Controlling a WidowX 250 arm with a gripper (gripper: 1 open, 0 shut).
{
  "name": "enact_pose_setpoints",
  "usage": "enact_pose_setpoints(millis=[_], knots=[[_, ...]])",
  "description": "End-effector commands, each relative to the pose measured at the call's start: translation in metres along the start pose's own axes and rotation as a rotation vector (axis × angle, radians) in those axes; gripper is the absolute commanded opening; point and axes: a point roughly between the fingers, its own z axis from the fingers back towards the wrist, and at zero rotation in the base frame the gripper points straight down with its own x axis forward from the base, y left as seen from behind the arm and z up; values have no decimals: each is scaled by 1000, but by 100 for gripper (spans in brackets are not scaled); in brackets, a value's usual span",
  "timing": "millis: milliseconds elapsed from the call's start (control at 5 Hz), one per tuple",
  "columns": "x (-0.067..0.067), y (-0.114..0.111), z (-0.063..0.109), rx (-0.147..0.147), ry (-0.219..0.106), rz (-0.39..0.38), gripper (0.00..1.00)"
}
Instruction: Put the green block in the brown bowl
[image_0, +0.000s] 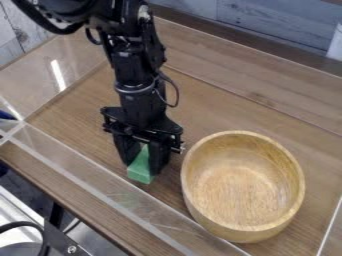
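The green block (140, 167) stands on end between the black fingers of my gripper (143, 160), which points straight down and is shut on it. Only the block's lower part shows; its bottom sits at or just above the wooden table. The brown bowl (245, 186), wide, light tan and with nothing inside, rests on the table just to the right of the gripper, its rim a short gap from the fingers.
A clear plastic wall (80, 190) runs along the table's front-left edge, close below the gripper. The wooden table surface (241, 90) stretches behind the arm toward a far wall.
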Motion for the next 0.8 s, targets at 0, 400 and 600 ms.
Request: enact_pose_setpoints(millis=[0,400,600], knots=[[7,1,13,1,-64,-4,0],[5,2,11,-2,-64,-11,0],[4,2,11,-4,-65,-12,0]])
